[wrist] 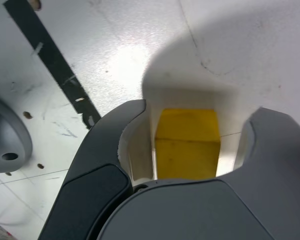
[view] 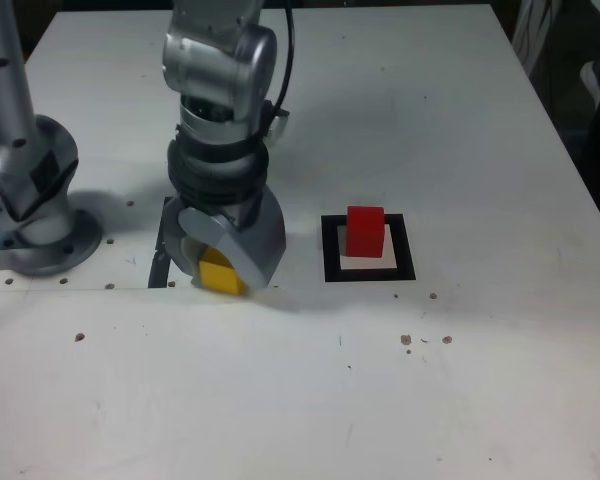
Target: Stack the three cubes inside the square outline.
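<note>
A yellow cube [view: 220, 272] [wrist: 187, 145] rests on the white table, left of centre in the exterior view. My gripper [view: 223, 262] [wrist: 192, 117] reaches down over it, one jaw on each side, and their pale inner faces stand open around the cube. A red cube [view: 365, 230] stands inside the square outline [view: 330, 252], off to the exterior view's right of the gripper. Only these two cubes show.
The arm's grey base [view: 30, 220] [wrist: 5, 140] sits at the exterior view's left. A narrow black strip [view: 160, 255] [wrist: 55, 65] lies on the table just beside the gripper. The table's edges run along the far side and the exterior view's right.
</note>
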`<state>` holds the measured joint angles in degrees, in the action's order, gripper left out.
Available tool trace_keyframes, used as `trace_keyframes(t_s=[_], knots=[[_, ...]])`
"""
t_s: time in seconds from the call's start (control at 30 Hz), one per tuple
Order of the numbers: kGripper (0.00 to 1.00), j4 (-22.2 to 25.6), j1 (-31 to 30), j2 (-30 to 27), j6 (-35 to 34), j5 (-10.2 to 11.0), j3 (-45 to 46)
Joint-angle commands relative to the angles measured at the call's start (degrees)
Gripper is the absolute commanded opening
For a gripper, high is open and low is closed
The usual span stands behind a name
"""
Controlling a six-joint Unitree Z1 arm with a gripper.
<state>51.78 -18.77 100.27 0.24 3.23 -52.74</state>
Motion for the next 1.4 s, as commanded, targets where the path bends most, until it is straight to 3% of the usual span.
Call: trace_keyframes(t_s=[0.0,0.37,0.73,1.0,1.27,1.37], knots=[[0.44,-0.2,0.1,0.8,0.0,0.1,-0.2],[0.44,4.8,0.1,0.4,0.6,-0.9,-1.5],[0.33,7.4,0.1,-0.7,0.3,-0.2,-5.5],[0.33,19.2,1.8,-1.3,0.3,2.1,-21.0],[0.34,29.0,15.0,1.8,4.7,2.8,-38.7],[0.34,31.7,18.2,3.3,7.0,4.6,-43.5]])
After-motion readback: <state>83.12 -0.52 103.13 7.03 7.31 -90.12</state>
